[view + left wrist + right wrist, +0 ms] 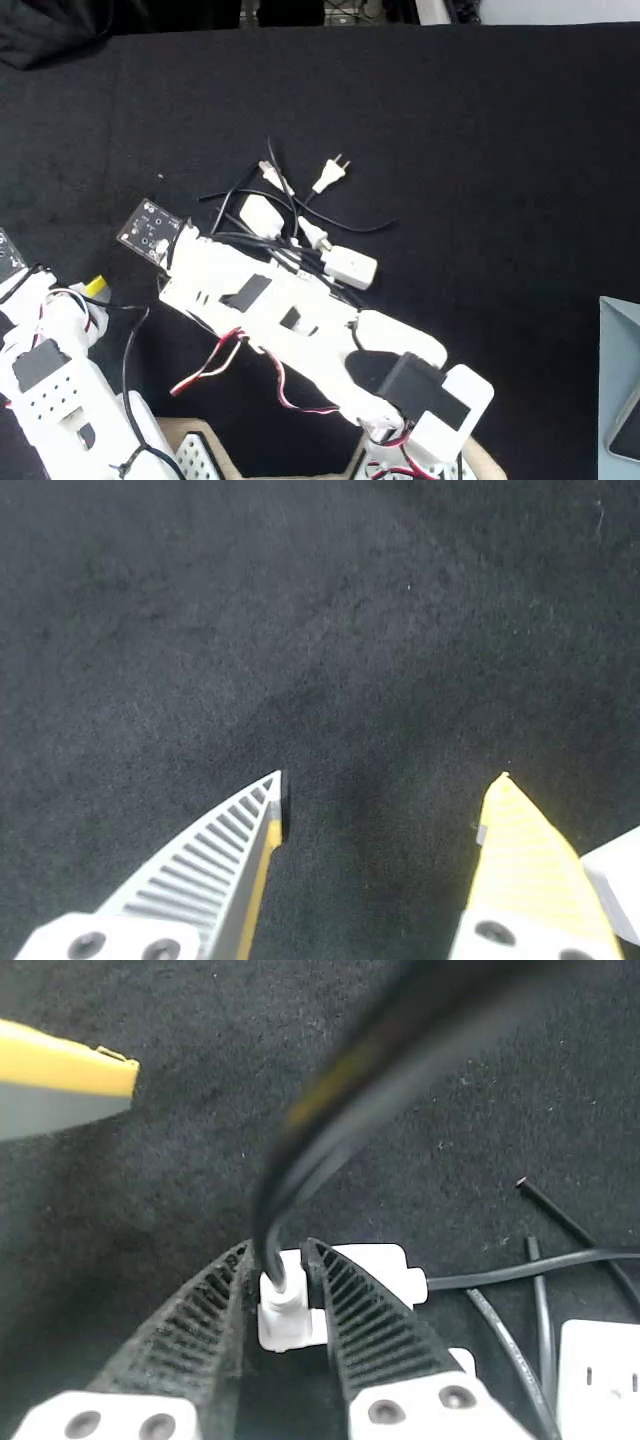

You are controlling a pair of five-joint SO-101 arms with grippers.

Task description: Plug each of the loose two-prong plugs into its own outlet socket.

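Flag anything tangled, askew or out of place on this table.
The black cords lie crossed in a knot around the white sockets, which may make the plugs hard to pair. One plug lies loose at the pile's far edge. The small circuit board beside the pile is part of the right arm.

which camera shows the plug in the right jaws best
The right wrist view: the white plug sits close up between the jaws of the right gripper, its black cable rising toward the camera. In the high view the right arm covers it; the left wrist view faces black cloth.
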